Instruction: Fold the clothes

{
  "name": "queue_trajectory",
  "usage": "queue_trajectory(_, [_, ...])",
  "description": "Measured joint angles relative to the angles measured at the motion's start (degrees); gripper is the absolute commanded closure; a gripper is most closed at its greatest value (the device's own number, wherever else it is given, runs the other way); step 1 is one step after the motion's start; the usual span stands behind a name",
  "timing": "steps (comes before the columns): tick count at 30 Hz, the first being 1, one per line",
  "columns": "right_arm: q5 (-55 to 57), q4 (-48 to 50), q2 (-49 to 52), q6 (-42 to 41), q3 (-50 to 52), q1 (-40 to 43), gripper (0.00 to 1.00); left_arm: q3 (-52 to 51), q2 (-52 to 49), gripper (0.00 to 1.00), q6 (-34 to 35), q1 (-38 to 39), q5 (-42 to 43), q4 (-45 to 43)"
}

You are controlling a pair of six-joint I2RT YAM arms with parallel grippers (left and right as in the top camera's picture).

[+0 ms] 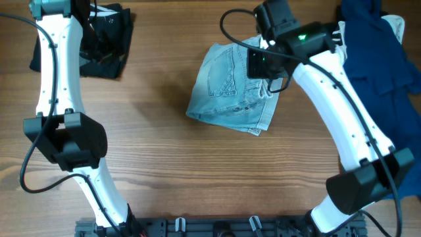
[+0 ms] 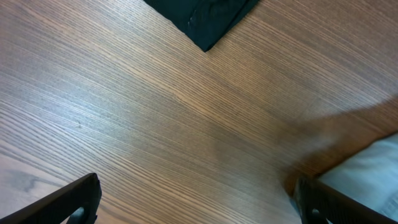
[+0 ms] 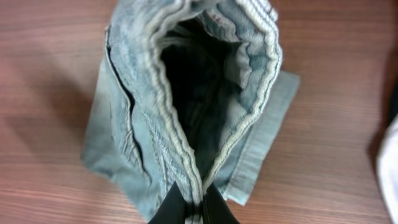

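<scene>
Denim jeans [image 3: 186, 106] are sitting closest to the right wrist lens, their light-blue faded layers rising toward it and gaping open around a dark hollow. Right gripper [image 3: 194, 208] is pinching the seamed edge of that denim, its black fingertips pressed together on the cloth at the near edge of the view. From overhead, the jeans are lying as a folded bundle on the wooden table [image 1: 164, 164], about mid-table and slightly toward the right and far side. A stitched back pocket is facing up on the left half of the bundle. The right arm is reaching in from the near right and its head is covering the bundle's right far corner, where the grip is being made.

Just right of the jeans, a navy garment [image 1: 375, 46] is spreading over the far right corner, with a white garment [image 1: 395, 26] showing at its far edge.

Well apart, at the far left, a black garment [image 1: 118, 39] is lying folded on the table. Left gripper [image 2: 196, 193] is hanging over bare wood just beside that garment, its fingers spread wide and gripping nothing; one corner of the black cloth is showing at the far edge of its view.
</scene>
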State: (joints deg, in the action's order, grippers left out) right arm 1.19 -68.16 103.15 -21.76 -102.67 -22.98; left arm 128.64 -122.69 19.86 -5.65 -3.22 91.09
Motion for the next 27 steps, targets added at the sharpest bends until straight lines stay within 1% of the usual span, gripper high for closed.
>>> queue_trajectory(2, [-3.0, 4.2, 0.0, -1.0, 4.4, -0.1, 0.96, 0.0, 0.0, 0.0, 0.0, 0.0, 0.0, 0.0])
queue_trajectory(4, [-4.2, 5.3, 0.0, -3.3, 6.6, -0.1, 0.96, 0.0, 0.0, 0.01, 0.0, 0.0, 0.0, 0.2])
queue_trajectory(11, [-2.3, 6.0, 0.0, -15.4, 13.9, -0.1, 0.96, 0.0, 0.0, 0.0, 0.0, 0.0, 0.0, 0.6])
queue_trajectory(17, [0.4, 5.3, 0.0, -21.3, 18.3, -0.1, 0.95, 0.0, 0.0, 0.0, 0.0, 0.0, 0.0, 0.6])
queue_trajectory(18, [0.5, 5.3, 0.0, -21.6, 18.7, -0.1, 0.91, 0.0, 0.0, 0.0, 0.0, 0.0, 0.0, 0.6])
queue_trajectory(19, [0.6, 5.2, 0.0, -21.9, 19.4, -0.1, 0.75, 0.0, 0.0, 0.0, 0.0, 0.0, 0.0, 0.6])
queue_trajectory(20, [0.5, 5.2, 0.0, -22.1, 20.6, -0.1, 0.4, 0.0, 0.0, 0.0, 0.0, 0.0, 0.0, 0.6])
queue_trajectory(21, [0.3, 5.2, 0.0, -22.0, 21.2, -0.1, 0.19, 0.0, 0.0, 0.0, 0.0, 0.0, 0.0, 0.6])
queue_trajectory(22, [-0.5, 5.0, 0.0, -21.5, 23.2, -0.1, 0.04, 0.0, 0.0, 0.0, 0.0, 0.0, 0.0, 0.4])
queue_trajectory(23, [-1.4, 5.0, 0.0, -21.0, 23.9, -0.1, 0.01, 0.0, 0.0, 0.0, 0.0, 0.0, 0.0, 0.3])
queue_trajectory(27, [-3.1, 5.1, 0.0, -18.9, 25.0, -0.1, 0.0, 0.0, 0.0, 0.0, 0.0, 0.0, 0.6, -0.5])
